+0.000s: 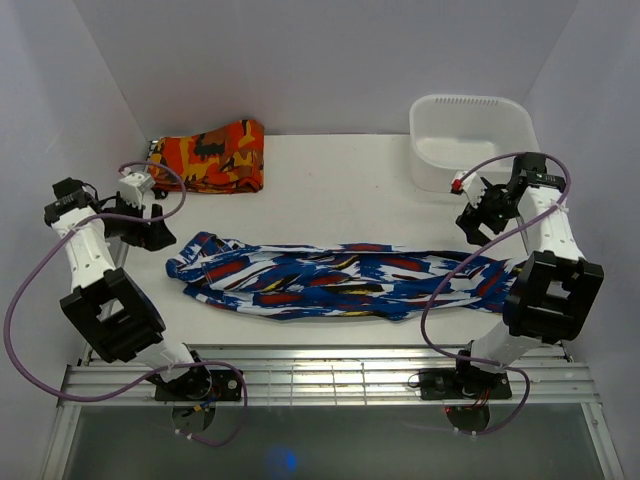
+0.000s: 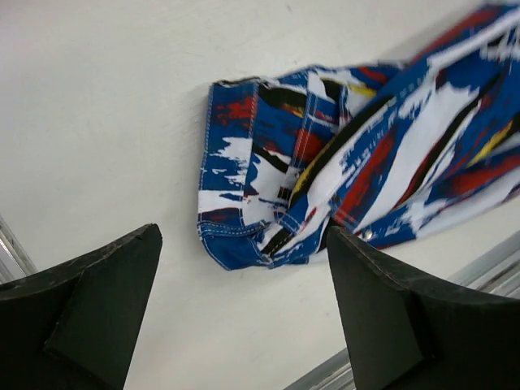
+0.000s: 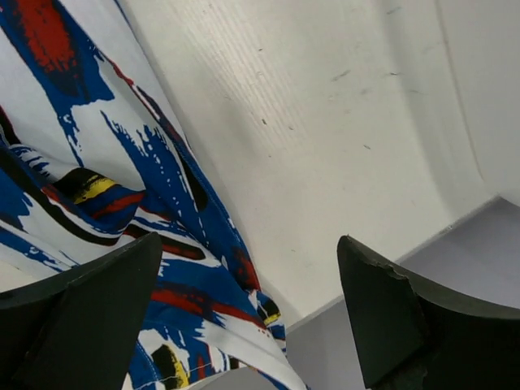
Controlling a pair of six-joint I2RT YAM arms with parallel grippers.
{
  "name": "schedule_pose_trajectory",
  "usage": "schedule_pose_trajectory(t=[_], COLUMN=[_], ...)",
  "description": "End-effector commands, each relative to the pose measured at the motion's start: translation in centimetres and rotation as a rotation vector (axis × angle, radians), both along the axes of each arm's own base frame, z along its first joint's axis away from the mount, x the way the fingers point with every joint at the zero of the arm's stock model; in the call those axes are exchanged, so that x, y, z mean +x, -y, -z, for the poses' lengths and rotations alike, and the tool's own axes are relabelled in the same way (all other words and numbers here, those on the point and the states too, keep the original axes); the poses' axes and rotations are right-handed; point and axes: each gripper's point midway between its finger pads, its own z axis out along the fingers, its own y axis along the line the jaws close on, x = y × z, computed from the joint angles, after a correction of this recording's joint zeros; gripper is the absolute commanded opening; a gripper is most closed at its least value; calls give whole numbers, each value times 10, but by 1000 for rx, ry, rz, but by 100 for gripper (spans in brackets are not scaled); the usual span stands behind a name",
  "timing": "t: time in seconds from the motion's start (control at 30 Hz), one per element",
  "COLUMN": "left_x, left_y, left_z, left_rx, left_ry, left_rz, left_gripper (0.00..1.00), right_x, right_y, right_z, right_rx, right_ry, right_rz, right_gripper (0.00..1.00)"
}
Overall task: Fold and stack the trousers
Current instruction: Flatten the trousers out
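Across the table — the trousers, stretched out lengthwise.

Left end effector jaws wide apart, empty; right end effector likewise.

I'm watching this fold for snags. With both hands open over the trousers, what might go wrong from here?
The blue-and-white streaky cloth trousers are bunched in overlapping layers at the waistband near the open left hand; a pinch may catch only one layer, skewing the fold. By the open right hand, the cloth reaches the edge of the white table, so dragging could pull it off.
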Motion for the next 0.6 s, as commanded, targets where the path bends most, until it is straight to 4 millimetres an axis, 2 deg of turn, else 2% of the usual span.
schedule_pose_trajectory(t=[0.0, 0.07, 0.2, 0.23, 0.27, 0.37, 0.57], left_x=[-26, -32, -27, -24, -18, -16, -5], left_y=[18, 20, 14, 13, 14, 26, 32], left_z=[12, 27, 49, 54, 57, 71, 90], left_rx=[161, 211, 307, 315, 330, 335, 380], left_ry=[77, 67, 84, 80, 90, 56, 76], left_rz=[387, 468, 558, 562, 576, 627, 644], left_gripper=[93, 91, 88, 88, 88, 87, 87], right_x=[-3, -1, -2, 0, 14, 20, 12], right_y=[-10, -10, -13, -12, -7, -4, -2], right_z=[10, 16, 30, 34, 38, 58, 93], right_rx=[-11, -18, -43, -54, -98, -148, -186], right_ry=[-24, -40, -79, -76, -36, -47, -142], right_rz=[-188, -229, -300, -303, -297, -298, -316], right_gripper=[93, 93, 94, 94, 95, 97, 100])
